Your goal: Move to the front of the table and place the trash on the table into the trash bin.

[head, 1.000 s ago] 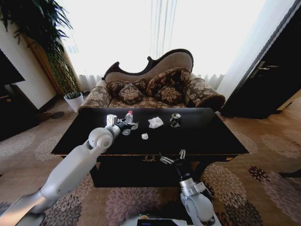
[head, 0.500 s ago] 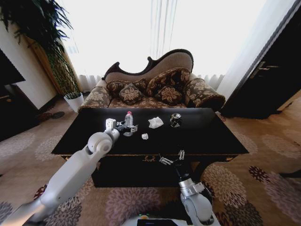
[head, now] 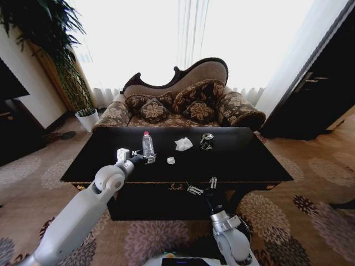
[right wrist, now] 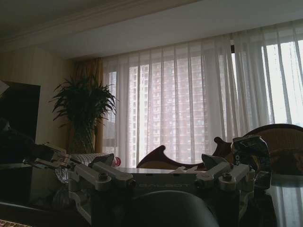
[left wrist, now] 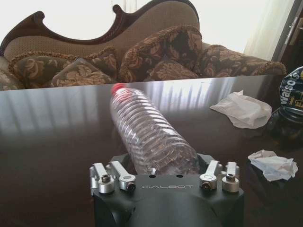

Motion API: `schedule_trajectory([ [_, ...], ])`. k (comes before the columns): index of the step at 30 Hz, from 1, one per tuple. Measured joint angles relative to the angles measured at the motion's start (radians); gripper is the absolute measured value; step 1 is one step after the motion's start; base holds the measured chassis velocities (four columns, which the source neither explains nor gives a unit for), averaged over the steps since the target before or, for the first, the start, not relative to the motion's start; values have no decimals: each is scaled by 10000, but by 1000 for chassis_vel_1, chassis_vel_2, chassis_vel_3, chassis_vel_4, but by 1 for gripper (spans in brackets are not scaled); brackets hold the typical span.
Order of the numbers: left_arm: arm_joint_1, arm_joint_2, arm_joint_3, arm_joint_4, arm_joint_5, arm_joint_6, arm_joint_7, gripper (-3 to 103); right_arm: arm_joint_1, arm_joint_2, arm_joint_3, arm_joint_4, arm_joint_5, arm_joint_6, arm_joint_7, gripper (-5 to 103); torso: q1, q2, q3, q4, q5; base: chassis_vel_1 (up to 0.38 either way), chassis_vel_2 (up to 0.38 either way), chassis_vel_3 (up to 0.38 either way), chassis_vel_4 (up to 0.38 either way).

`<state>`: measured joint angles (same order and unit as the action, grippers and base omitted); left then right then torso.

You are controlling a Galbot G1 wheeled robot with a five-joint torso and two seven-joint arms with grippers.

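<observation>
Item: my left end effector [head: 148, 159], closing around the base of the clear bottle [head: 147, 145], red cap pointing away from the wrist; in the head view the bottle stands near upright over the left half of the worktop [head: 244, 160], and whether its base touches the surface I cannot tell. Remaining stock on the worktop: crumpled tissue [head: 183, 144], dark can [head: 207, 141], small white scrap [head: 171, 160], all apart from one another. Right end effector [head: 203, 186]: parked low at the front edge, fingers apart, holding nothing. Risks noted: the bottle is thin, ribbed and being gripped only at its end, so it may buckle or swing out of the hold during a quick move; a sweep to the right could knock the scrap or tissue off the worktop. The trash bin's place is not established from here.
</observation>
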<state>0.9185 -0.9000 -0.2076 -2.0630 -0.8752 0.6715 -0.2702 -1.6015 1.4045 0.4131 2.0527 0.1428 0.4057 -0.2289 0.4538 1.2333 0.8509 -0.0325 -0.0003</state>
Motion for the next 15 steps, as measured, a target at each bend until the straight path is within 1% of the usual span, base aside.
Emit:
schedule_trajectory([
  [2,110,18,-95,-47,10,-12,13,76,-6,-1,-10,0,-7,19,0,100,0,0,0,0,1,0,0,0,0],
  [5,461,52,-446,-229,60,-40,119,59,-11,7,-72,0,-37,97,-1,100,0,0,0,0,1,0,0,0,0],
  [6,461,52,-446,-229,60,-40,119,59,-11,7,-72,0,-37,97,-1,100,0,0,0,0,1,0,0,0,0],
  [8,680,74,-681,-355,82,-47,202,52,-18,9,-100,1,-43,151,-1,100,0,0,0,-1,0,0,0,0,0],
  [9,758,87,-758,-399,88,-52,229,52,-21,9,-112,0,-43,168,-1,100,1,0,0,0,1,0,0,0,0],
  [10,978,137,-994,-528,122,-62,299,45,-27,5,-140,0,-40,188,0,100,0,0,0,-1,0,0,0,0,0],
  [12,1119,166,-1122,-614,148,-82,344,45,-27,3,-155,0,-33,190,6,100,0,0,0,-1,1,0,0,0,0],
  [13,1347,202,-1358,-766,183,-107,416,43,-29,0,-192,11,-16,190,27,100,0,0,0,-1,1,0,0,0,0],
  [14,1518,219,-1543,-879,200,-132,479,42,-29,-1,-216,28,1,190,39,100,1,0,0,-1,0,0,0,0,0],
  [15,1854,225,-1919,-1146,230,-187,597,42,-18,-5,-256,76,74,186,56,100,1,0,0,-1,0,0,0,0,0],
])
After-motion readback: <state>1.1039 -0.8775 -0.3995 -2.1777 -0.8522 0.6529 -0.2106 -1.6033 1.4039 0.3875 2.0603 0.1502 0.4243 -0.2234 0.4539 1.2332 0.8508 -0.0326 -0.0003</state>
